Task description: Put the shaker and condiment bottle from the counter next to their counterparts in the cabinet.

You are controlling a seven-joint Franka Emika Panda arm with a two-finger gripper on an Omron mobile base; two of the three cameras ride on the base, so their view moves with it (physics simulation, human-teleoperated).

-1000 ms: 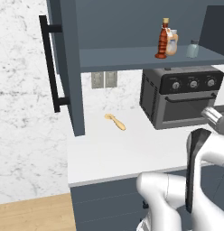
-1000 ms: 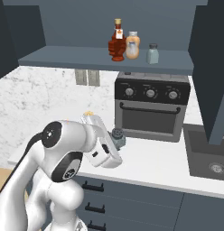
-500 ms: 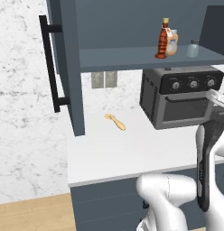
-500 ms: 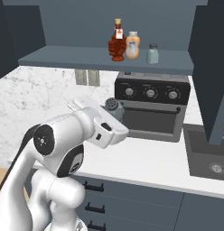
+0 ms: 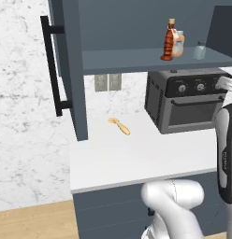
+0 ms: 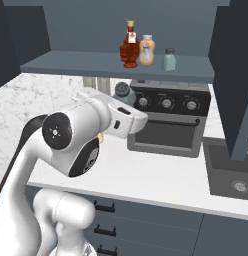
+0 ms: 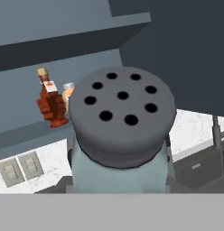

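Note:
My gripper [image 6: 121, 98] is shut on the shaker [image 7: 120, 135], a squat blue-grey one whose grey holed cap faces the hand camera. It hangs in the air in front of the toaster oven's top left corner, below the cabinet shelf [image 6: 71, 65]. The dark red condiment bottle [image 5: 170, 39] stands upright on that shelf, just left of the pale orange bottle [image 5: 179, 45]. A second small blue-grey shaker [image 5: 199, 50] stands to their right. The held shaker [image 6: 125, 91] hides my fingertips in the hand view.
A black toaster oven [image 5: 188, 100] stands on the white counter [image 5: 136, 156] under the shelf. A tan wooden utensil [image 5: 119, 126] lies near the wall. The cabinet door [image 5: 68, 70] with its black bar handle hangs open at the left. A sink [image 6: 231, 172] lies at the right.
The arm has lifted the shaker from just above the counter up to the level of the toaster oven's top, closer to the shelf. The things on the shelf have not moved.

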